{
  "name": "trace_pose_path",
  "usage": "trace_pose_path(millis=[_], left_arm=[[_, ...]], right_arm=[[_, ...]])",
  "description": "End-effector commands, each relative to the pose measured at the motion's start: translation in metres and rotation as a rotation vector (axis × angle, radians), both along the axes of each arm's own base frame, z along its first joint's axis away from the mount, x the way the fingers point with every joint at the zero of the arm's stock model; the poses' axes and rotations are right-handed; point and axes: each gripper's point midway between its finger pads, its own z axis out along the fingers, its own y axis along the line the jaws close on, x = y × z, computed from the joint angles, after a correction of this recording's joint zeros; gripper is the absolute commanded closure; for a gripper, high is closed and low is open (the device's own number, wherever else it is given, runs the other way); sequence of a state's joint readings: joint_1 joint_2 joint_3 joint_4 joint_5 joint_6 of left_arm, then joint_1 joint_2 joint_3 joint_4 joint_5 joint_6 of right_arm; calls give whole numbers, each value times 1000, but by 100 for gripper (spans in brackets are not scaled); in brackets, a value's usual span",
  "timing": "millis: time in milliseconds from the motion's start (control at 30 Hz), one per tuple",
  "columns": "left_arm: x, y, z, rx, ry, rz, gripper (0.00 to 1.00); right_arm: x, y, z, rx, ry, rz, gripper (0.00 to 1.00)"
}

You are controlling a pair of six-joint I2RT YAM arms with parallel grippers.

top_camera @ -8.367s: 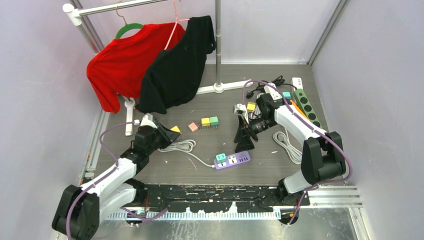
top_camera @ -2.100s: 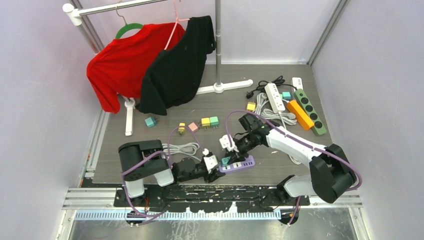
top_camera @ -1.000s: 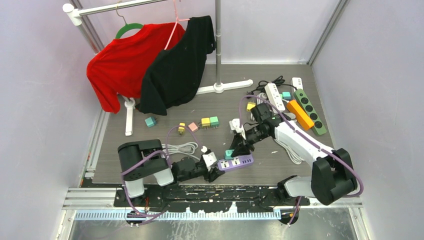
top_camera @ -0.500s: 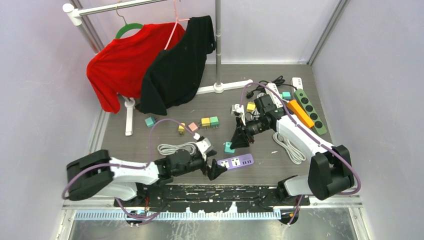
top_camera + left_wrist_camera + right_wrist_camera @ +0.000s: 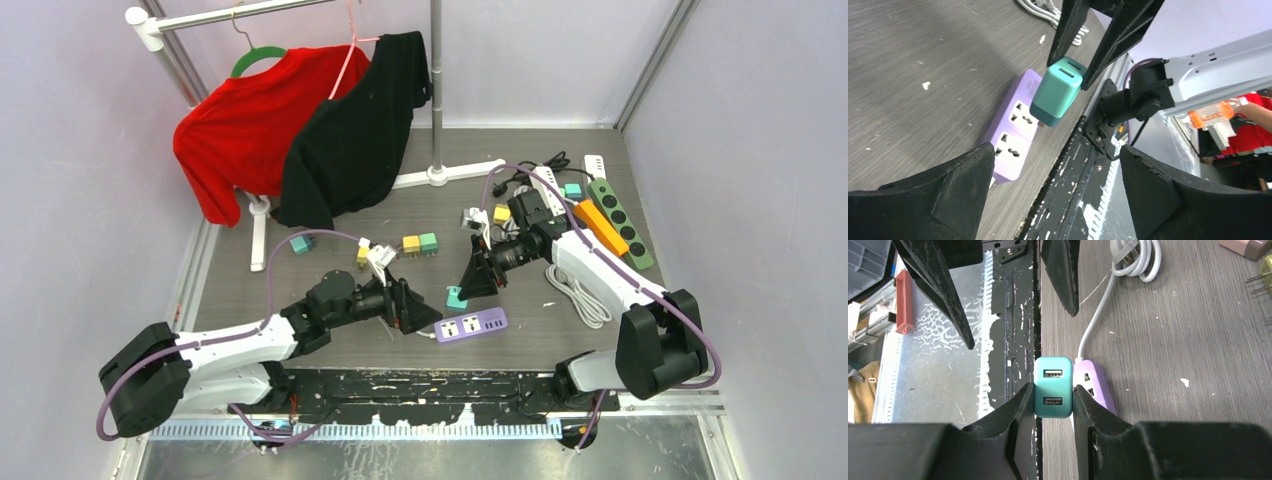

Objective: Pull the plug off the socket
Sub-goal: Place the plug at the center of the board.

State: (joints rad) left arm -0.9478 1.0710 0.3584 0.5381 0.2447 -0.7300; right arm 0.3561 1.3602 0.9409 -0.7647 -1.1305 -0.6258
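The socket is a purple power strip [image 5: 465, 325] lying flat near the table's front edge, also seen in the left wrist view [image 5: 1015, 135] and the right wrist view [image 5: 1095, 385]. The plug is a teal adapter block [image 5: 457, 298] with two USB ports [image 5: 1052, 387]. It hangs clear above the strip's left end [image 5: 1056, 91]. My right gripper [image 5: 464, 290] is shut on its two sides [image 5: 1053, 390]. My left gripper [image 5: 422, 318] stands open and empty [image 5: 1057, 150], just left of the strip and not touching it.
The strip's white cable coils to the left [image 5: 355, 295]. Small coloured adapters [image 5: 418, 243] and a teal one [image 5: 300, 243] lie mid-table. Several power strips [image 5: 610, 215] and cords sit back right. A rack with red and black shirts [image 5: 300, 130] stands back left. A black rail [image 5: 400, 385] runs along the front edge.
My left gripper opened, let go of the purple strip and drew back to the left. My right gripper carried the teal plug up and away from the strip.
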Motion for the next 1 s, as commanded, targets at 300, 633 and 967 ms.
trace_pose_path(millis=[300,633,967], left_arm=[[9,-27,19,-116,65,-74,11],[13,-50,17,-132,90,-150,40],[9,-56,17,-137,96,-208,100]], right_arm=[[-4,9,24,103,41,28,97],[-5,10,23,112,55,31,96],[-5,10,21,108,58,29,95]])
